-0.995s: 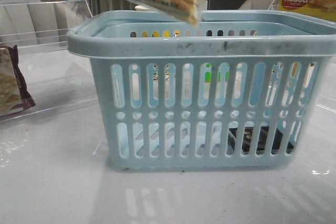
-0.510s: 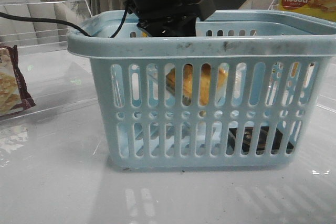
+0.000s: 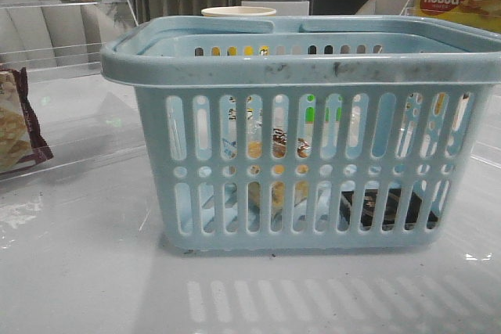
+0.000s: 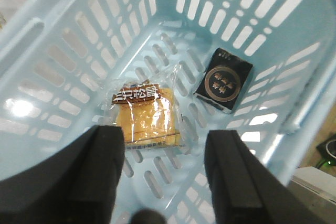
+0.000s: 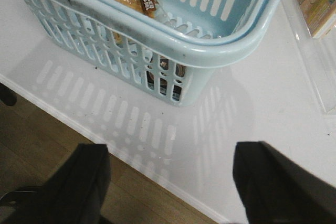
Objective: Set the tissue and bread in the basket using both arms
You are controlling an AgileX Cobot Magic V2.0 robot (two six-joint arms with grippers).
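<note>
1. Note: your left gripper hangs above the basket, jaws wide apart, holding nothing.
2. Bread and tissue lie apart on its floor.
3. Right gripper likewise spread, empty.

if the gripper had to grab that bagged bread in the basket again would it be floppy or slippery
Likely a bit of both: the bread sits in a glossy, crinkled clear bag, so pads may slip on the film. It looks small and soft, so probably light and squashable.

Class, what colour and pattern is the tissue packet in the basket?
Black tissue, with a tan ring and light markings on top; the left wrist view shows it best.
</note>
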